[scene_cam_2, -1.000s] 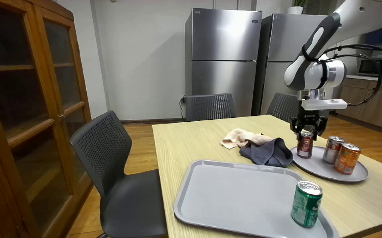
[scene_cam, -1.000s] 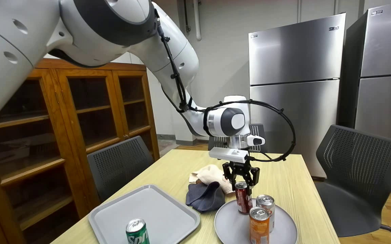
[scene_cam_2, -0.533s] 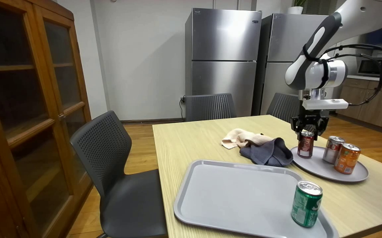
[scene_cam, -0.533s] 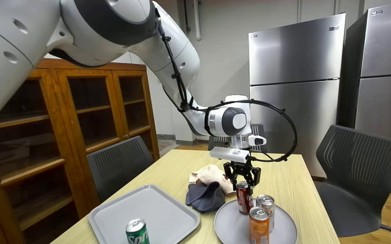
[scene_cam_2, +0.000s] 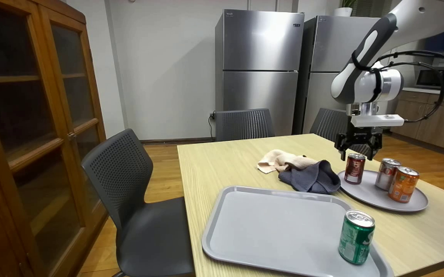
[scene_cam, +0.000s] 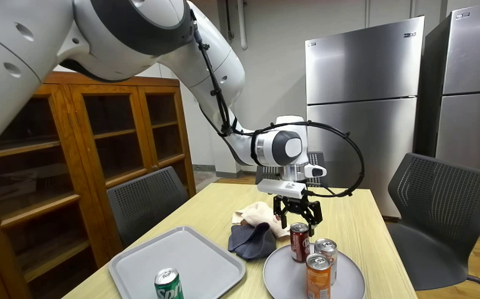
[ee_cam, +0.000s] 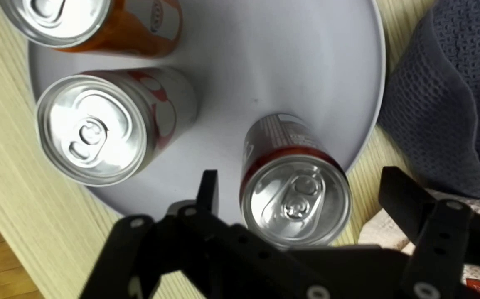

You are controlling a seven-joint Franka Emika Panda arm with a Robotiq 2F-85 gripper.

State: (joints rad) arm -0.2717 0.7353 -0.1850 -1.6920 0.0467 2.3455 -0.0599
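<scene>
Dark red can (ee_cam: 296,187) | upright, silver-topped, pale lettering | fingers (ee_cam: 404,201) spread apart, flanking it

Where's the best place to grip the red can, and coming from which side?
Probably the upper wall, from straight above. The red can stands upright on the plate, so its round wall suits a pinch. The open tool hangs over it, fingers on either side of the lid. The silver can stands apart, so a finger should fit between.
</scene>
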